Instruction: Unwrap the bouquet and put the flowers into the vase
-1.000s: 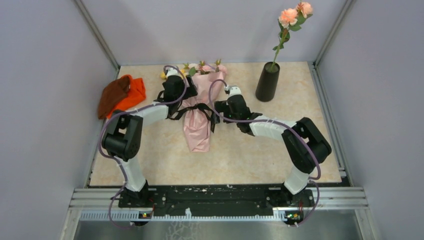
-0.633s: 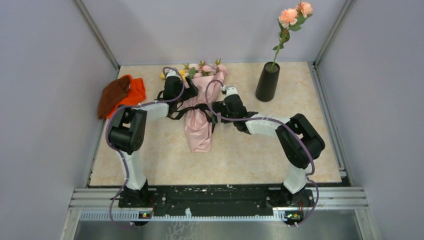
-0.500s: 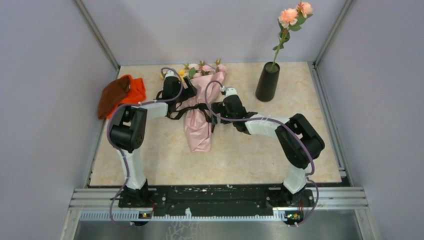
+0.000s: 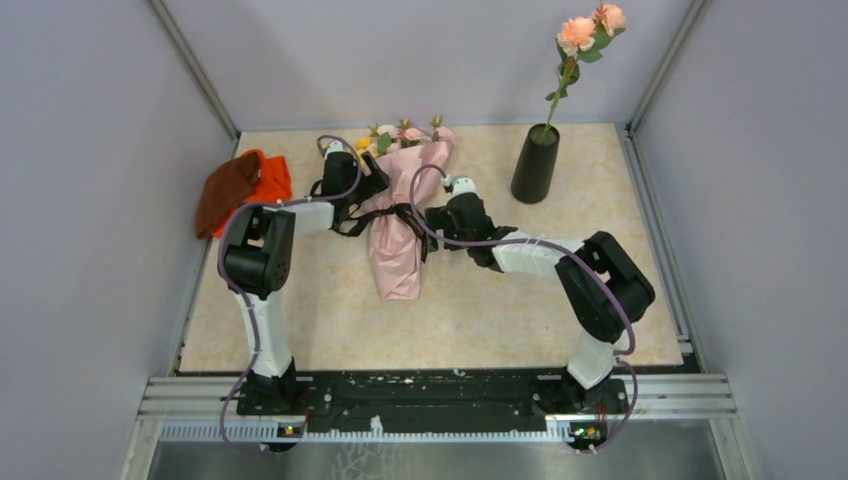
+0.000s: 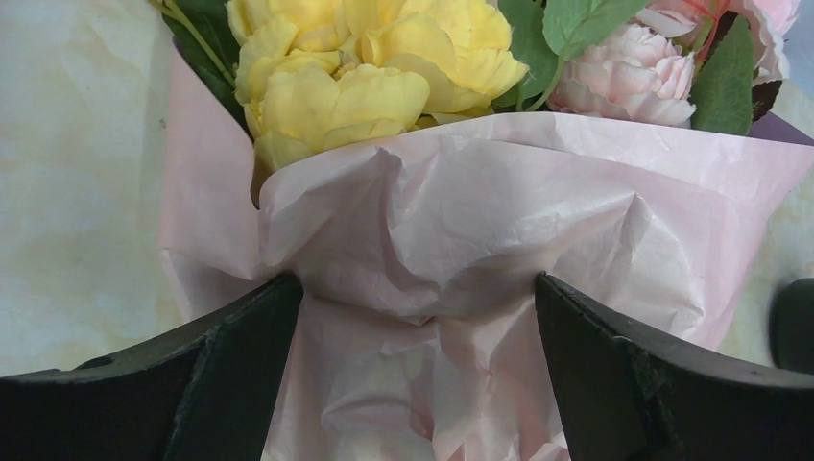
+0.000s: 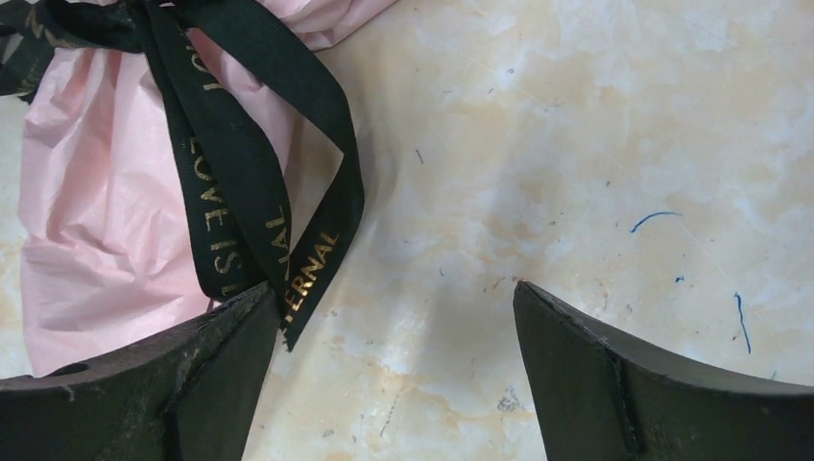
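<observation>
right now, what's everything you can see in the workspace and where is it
bouquet: one, pink paper cone, lying mid-table, blooms toward the far wall
flowers: several, yellow and pink with green leaves, at the bouquet's top; exact count hidden
ribbon: one, black with gold lettering, tied round the bouquet
vase: one, black, upright at far right
single flower: one stem, two peach blooms, standing in the vase
cloth bundle: one, orange and brown, far left by the wall
table: one, beige marbled
left fingers: two, black, open, either side of the bouquet's paper
right fingers: two, black, open, beside the ribbon's tails
</observation>
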Robot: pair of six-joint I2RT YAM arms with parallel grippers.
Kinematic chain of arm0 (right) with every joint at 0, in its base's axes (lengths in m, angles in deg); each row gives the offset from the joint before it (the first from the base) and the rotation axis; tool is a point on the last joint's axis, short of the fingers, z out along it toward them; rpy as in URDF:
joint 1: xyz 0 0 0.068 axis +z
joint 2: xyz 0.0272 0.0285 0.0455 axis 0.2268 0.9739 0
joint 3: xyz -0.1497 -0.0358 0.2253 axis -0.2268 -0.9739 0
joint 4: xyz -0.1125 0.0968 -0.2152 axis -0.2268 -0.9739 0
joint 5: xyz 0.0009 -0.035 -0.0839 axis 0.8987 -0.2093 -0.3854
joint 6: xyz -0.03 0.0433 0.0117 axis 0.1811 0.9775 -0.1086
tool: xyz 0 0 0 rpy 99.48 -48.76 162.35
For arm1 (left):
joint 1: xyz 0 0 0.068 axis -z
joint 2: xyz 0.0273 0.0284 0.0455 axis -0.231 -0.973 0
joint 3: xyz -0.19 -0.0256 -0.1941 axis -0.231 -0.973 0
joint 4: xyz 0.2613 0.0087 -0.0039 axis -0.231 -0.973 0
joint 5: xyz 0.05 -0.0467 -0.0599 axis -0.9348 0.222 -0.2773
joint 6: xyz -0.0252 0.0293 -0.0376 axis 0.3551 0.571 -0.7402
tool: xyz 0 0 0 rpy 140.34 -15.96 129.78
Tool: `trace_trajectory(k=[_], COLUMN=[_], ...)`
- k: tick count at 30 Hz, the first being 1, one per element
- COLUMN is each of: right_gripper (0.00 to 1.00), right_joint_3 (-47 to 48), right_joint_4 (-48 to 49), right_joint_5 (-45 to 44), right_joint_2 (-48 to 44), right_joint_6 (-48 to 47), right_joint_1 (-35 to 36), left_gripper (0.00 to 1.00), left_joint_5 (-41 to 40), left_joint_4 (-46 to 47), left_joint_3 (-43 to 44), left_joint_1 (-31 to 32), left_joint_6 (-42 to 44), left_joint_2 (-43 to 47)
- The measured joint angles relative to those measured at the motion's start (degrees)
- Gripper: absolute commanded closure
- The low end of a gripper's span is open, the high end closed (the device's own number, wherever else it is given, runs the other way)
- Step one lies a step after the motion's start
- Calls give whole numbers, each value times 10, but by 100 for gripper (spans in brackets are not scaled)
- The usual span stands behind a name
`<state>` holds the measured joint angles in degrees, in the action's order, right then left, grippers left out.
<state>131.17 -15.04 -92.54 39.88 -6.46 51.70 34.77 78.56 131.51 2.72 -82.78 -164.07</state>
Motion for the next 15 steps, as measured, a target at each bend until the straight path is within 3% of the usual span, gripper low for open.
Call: trace_trajectory(k=[8, 15], right_gripper=[15, 21], right_joint_3=[75, 86], right_joint_4=[-13, -16], right_joint_5=[-33, -47], right_joint_2=[82, 104], right_joint_6=[-27, -37], right_joint_1=[0, 0], left_gripper=[1, 1], left_joint_5=[0, 4], left_joint_4=[3, 3], left_joint_3=[-14, -14], left_joint_1=[-3, -4], left_joint_6=[-2, -2], left_joint_2=[3, 3])
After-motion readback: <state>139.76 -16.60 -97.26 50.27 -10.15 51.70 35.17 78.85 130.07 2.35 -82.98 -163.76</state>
